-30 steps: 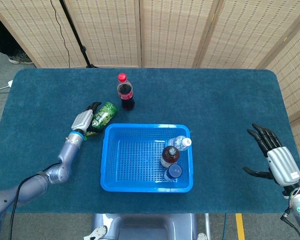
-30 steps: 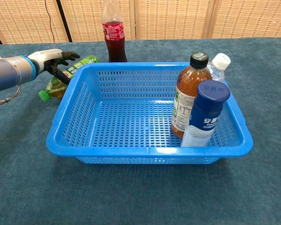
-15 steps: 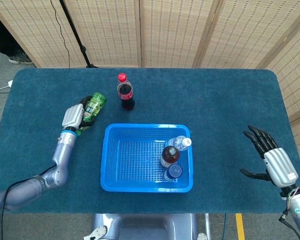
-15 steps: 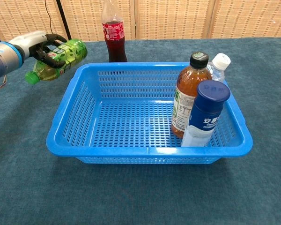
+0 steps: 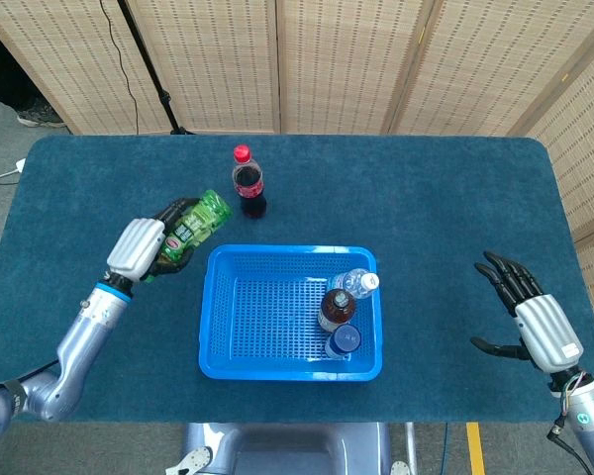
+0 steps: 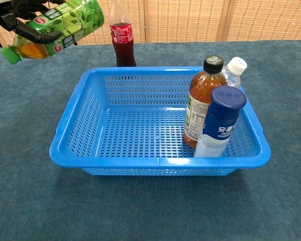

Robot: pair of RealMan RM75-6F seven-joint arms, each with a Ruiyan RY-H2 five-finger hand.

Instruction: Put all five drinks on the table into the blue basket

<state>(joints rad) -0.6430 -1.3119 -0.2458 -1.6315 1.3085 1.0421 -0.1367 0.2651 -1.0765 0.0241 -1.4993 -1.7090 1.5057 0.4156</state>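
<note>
Three bottles stand in the basket. My left hand grips the green bottle in the air just left of the basket, and the cola waits behind it. My right hand, well right of the basket, is spread and empty.

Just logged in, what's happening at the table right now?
The left hand holds a green bottle on its side in the air, left of the blue basket. Three drinks already stand in the basket's right end: a brown tea bottle, a blue-capped bottle and a white-capped bottle. The cola bottle waits upright behind the basket. The right hand is open and empty.
</note>
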